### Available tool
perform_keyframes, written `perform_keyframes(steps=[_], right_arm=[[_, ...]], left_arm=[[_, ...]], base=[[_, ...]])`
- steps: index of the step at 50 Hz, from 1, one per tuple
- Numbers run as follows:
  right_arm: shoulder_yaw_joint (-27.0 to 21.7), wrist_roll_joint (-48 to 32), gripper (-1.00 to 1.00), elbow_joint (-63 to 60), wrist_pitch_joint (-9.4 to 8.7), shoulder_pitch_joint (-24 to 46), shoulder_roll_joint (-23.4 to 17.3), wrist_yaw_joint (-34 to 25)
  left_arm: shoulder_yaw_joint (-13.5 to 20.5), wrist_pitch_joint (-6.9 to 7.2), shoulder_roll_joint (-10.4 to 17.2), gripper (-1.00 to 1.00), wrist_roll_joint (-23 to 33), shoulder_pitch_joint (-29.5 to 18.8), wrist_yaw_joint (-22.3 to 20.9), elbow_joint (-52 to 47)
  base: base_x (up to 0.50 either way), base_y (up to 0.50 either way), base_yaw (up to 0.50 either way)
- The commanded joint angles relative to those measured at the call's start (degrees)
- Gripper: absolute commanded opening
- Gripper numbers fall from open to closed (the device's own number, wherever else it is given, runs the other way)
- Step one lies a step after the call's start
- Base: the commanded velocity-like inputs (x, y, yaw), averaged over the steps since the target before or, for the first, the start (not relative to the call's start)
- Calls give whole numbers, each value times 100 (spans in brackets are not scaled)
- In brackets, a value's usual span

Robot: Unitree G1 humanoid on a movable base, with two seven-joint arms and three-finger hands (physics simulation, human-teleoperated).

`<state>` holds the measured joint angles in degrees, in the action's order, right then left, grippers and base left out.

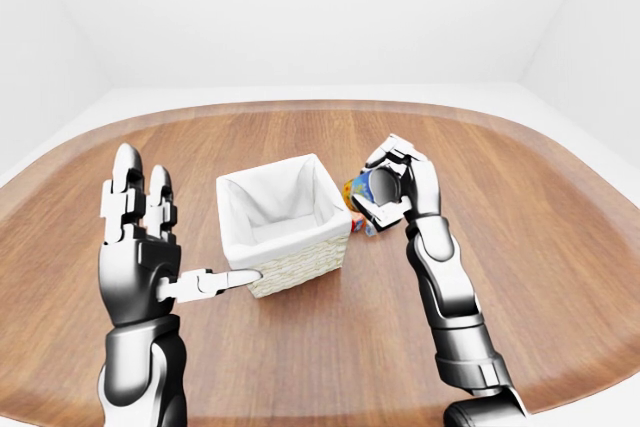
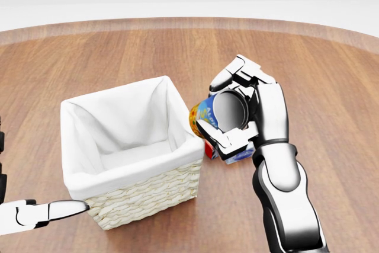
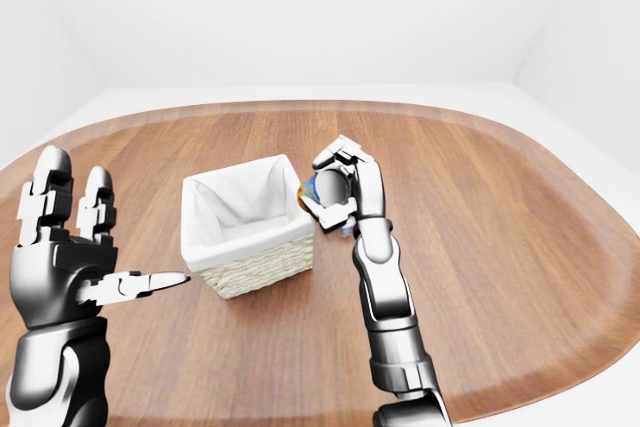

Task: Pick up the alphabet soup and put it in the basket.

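The alphabet soup can (image 2: 200, 113), with a blue and yellow label and a metal end facing me, lies on its side in my right hand (image 2: 228, 112), whose fingers are shut round it. The can hangs in the air just right of the right rim of the basket (image 2: 148, 197), at about rim height. That basket is wicker with a white cloth lining and nothing shows inside. My left hand (image 1: 165, 247) stands open and upright to the left of the basket, its thumb pointing at the wicker wall.
A small red box (image 2: 208, 149) lies on the wooden table (image 2: 308, 75) beside the basket's right wall, mostly hidden behind my right hand. A bluish item (image 2: 241, 157) peeks out beneath the hand. The table's curved edge runs along the top of the head view.
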<state>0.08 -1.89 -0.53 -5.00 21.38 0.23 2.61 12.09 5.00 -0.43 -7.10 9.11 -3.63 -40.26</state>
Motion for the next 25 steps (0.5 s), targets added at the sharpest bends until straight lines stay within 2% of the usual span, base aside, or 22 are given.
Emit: perform_keyframes(steps=[1,12,25], right_arm=[[180,11,-100,-131,0,518,164,228],[478,-176,-100,-339,0,756,489,266],[659,-468,-100,177,0,1350,890,370]], left_arm=[[-4,0,-2,100,-29,19,-15,131],[16,0,-7,100,-57,50,-29,102],[75,0,-2,100,-104,46,-61,138]], base=[[0,0,0],[0,0,0],[0,0,0]])
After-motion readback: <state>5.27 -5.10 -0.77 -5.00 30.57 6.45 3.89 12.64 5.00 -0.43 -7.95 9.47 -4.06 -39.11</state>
